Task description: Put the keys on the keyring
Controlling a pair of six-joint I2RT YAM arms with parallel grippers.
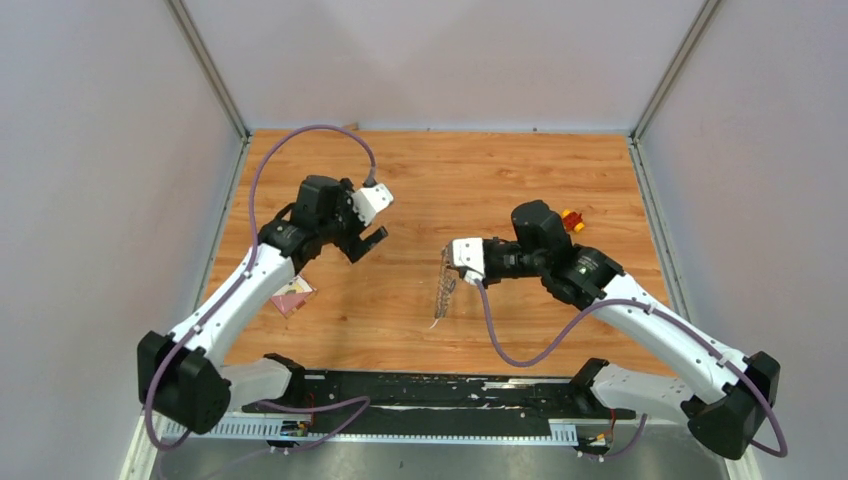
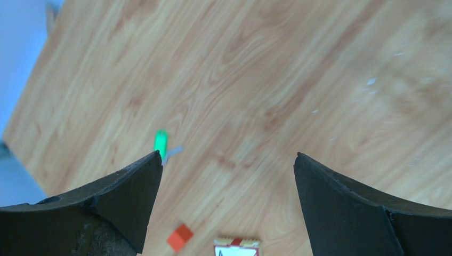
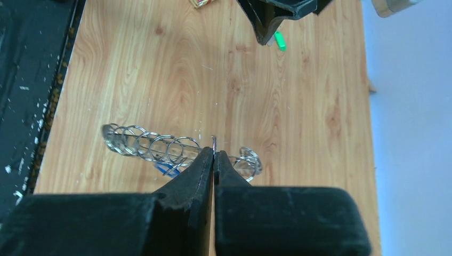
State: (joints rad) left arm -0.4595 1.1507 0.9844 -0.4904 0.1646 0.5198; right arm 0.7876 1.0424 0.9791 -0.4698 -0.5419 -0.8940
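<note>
Your left gripper [image 1: 368,243] hangs above the wooden table [image 1: 480,180] with its jaws spread wide and nothing between them. In the left wrist view the green key [image 2: 160,142] lies flat on the wood just past the tip of the left-hand finger [image 2: 122,197], outside the gap between the fingers. A small red block [image 2: 179,237] lies on the wood nearer the wrist, and the edge of a card [image 2: 237,248] shows beside it at the bottom of that view. Your right gripper [image 3: 214,152] is pinched tight on the keyring [image 3: 160,146]. Its fingertips meet on a thin metal edge, and the row of silver loops runs out to either side of them. From above, the keyring [image 1: 441,292] hangs down from the right gripper [image 1: 448,262] towards the table. The blue key [image 3: 167,169] sits just under the loops, to the left of the closed fingertips; you cannot tell whether it is threaded on. The green key [image 3: 280,41] lies well beyond the right gripper, directly below the left gripper [image 3: 272,21].
</note>
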